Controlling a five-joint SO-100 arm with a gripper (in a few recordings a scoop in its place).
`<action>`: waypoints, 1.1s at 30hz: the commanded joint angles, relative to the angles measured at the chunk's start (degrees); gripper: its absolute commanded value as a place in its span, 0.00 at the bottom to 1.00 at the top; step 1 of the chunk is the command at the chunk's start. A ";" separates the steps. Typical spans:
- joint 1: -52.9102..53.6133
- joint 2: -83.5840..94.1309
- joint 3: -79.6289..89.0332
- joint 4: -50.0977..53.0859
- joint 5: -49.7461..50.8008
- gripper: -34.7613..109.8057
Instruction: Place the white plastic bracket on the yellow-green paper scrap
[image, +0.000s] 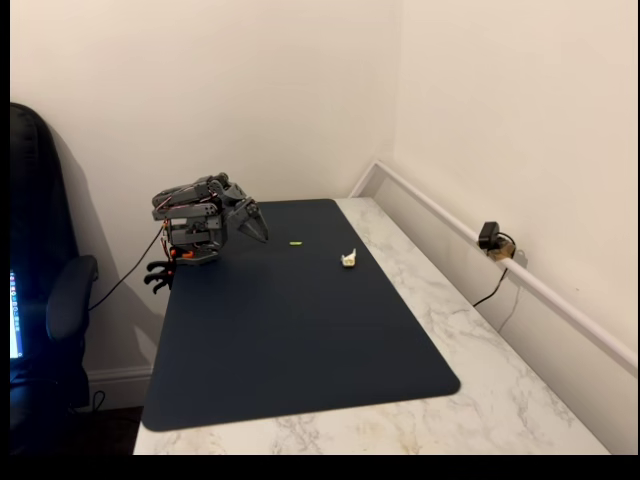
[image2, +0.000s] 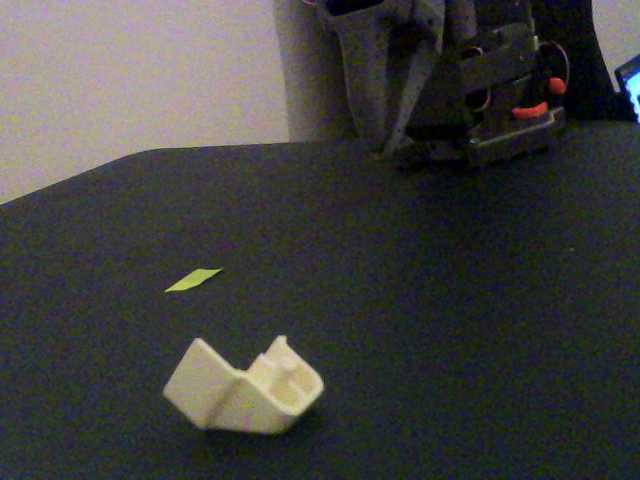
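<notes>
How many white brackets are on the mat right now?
1. The white plastic bracket lies on the dark mat near its right edge in a fixed view, apart from the yellow-green paper scrap and the claw. Nothing seems hidden.

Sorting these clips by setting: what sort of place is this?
Probably a home desk in a room corner: a marble-look tabletop with a dark mat, an office chair beside it, and plain walls with cable trunking.

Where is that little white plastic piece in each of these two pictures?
In a fixed view: the white plastic bracket lies near the right edge of the dark mat, toward its far end.
In the other fixed view: it lies low and left of centre, close to the camera.
Shared landmark: the yellow-green paper scrap, apart from the bracket in both.
</notes>
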 joint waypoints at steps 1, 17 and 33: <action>-0.97 1.93 0.09 0.53 0.18 0.24; -0.88 1.93 0.44 -1.05 -0.70 0.24; -0.97 1.93 5.10 -17.93 9.05 0.24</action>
